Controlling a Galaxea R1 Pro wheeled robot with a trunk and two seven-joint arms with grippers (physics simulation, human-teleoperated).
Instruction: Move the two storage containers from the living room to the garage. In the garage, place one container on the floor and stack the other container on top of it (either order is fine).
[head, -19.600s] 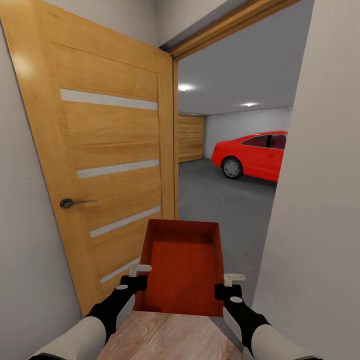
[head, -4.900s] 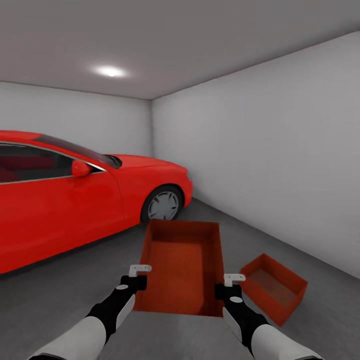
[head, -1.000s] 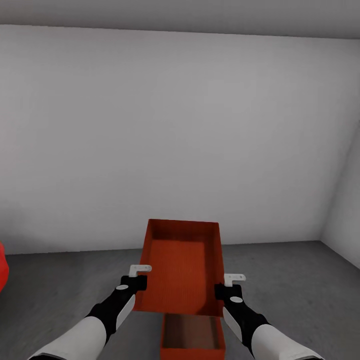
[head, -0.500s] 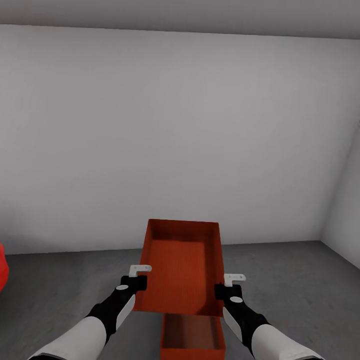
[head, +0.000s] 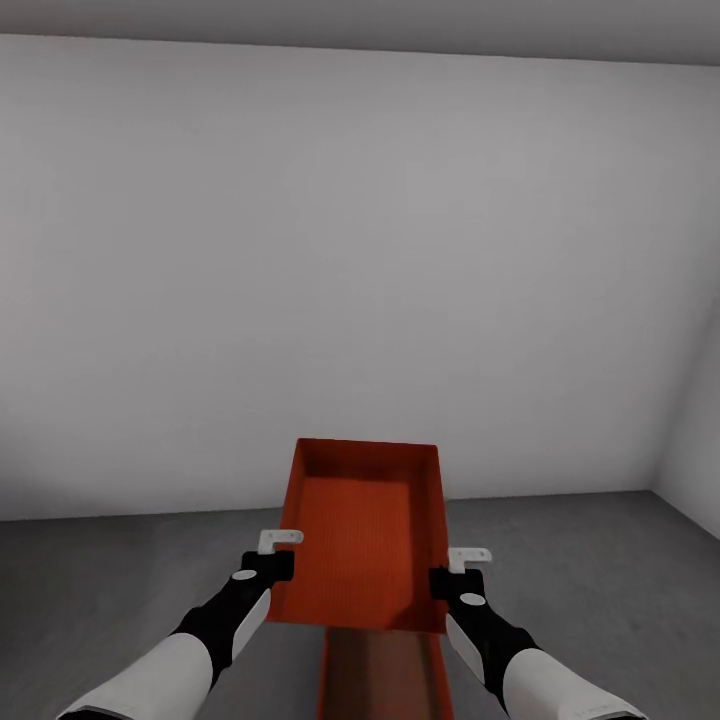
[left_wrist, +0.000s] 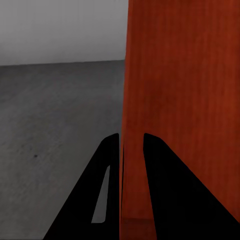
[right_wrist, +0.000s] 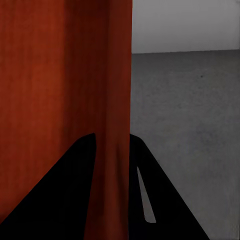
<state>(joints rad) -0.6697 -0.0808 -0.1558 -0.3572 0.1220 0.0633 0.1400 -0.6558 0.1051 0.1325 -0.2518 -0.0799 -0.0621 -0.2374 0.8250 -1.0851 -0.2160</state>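
I hold one orange-red storage container (head: 365, 530) level in the air in front of me. My left gripper (head: 276, 560) is shut on its left wall (left_wrist: 170, 100), and my right gripper (head: 452, 573) is shut on its right wall (right_wrist: 60, 100). The other storage container (head: 380, 675) rests on the dark grey concrete floor (head: 120, 590) of the garage, directly under the held one. Just its middle shows below the held bin's front edge; the rest is out of view.
A plain light grey wall (head: 350, 270) stands close ahead. A second wall (head: 700, 440) meets it in a corner at the right. Open concrete floor lies on both sides of the containers.
The view has shifted forward a little: the wall looks nearer, the car's red edge at the left is gone, and the floor container sits lower in the view. Both grips are unchanged.
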